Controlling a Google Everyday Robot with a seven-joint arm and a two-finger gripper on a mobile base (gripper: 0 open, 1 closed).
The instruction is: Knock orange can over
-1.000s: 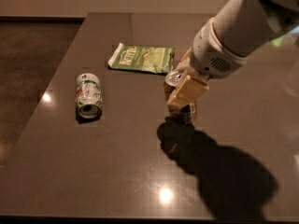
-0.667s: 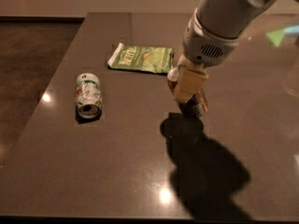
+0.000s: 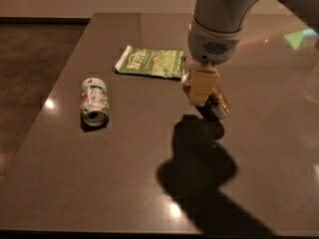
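You have the gripper [image 3: 201,94] low over the right half of the table [image 3: 124,183], hanging from the pale wrist just right of the chip bag [image 3: 152,62]. The orange can [image 3: 217,105] lies directly behind and below the gripper's tan end, held by it, with the arm's shadow spreading across the table in front. The gripper is clamped on the can.

Treat the can as light and thin-walled. It is stiff enough along its length, easy to dent at the sides, and smooth enough to slide before it tips. You have a hold on it for this job. Turning the gripper tilts it. Once down it will roll, so expect it to wander.

The can does not look upright. Its long axis slants from upper left to lower right, with the lower end toward the near right. Which end is the top I cannot make out, but it is held clear of the table. The white-and-green can [image 3: 94,101] lies on its side well apart to the left; leave it alone
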